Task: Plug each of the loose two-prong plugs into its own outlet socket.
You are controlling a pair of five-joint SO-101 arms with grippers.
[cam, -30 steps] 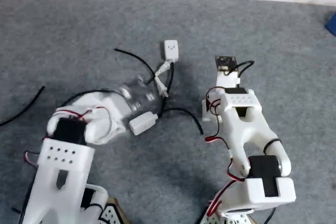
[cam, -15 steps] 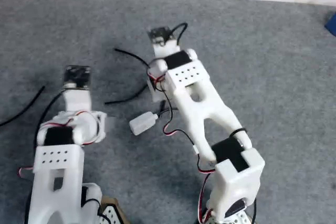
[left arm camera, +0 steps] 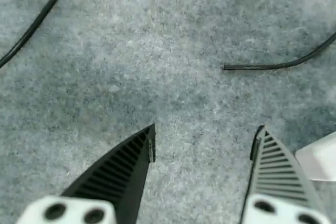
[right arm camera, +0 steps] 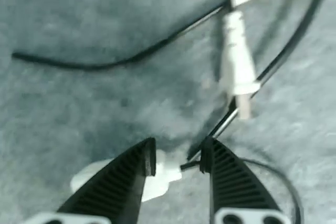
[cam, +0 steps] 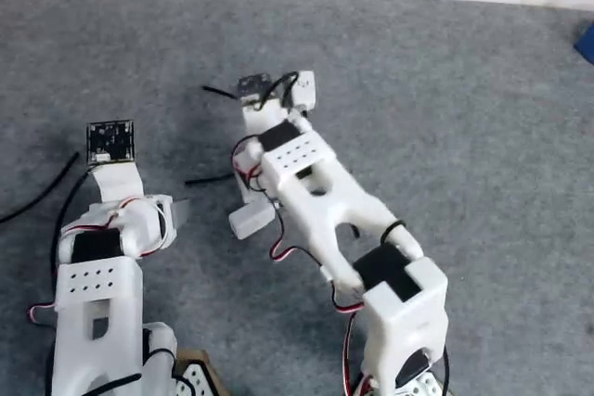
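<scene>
- The white moulded two-prong plug (right arm camera: pixel 234 69) lies flat on the grey carpet (cam: pixel 483 118) among thin black cables (right arm camera: pixel 121 61), just beyond the right gripper (right arm camera: pixel 178 145)
- That claw is released, jaws parted over the cabled end of a white oblong plastic block (cam: pixel 251 220)
- The white square outlet socket (cam: pixel 303 88) sits at 1 o'clock from the block
- The left gripper (left arm camera: pixel 205 132), at 9 o'clock, hangs open
- Risk: closing here could pinch a cable and drag the plug askew

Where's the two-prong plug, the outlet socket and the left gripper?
two-prong plug (right arm camera: pixel 235 66), right wrist view, its body
outlet socket (cam: pixel 306 92), high view, its casing
left gripper (left arm camera: pixel 205 140), left wrist view, between its fingertips
</scene>
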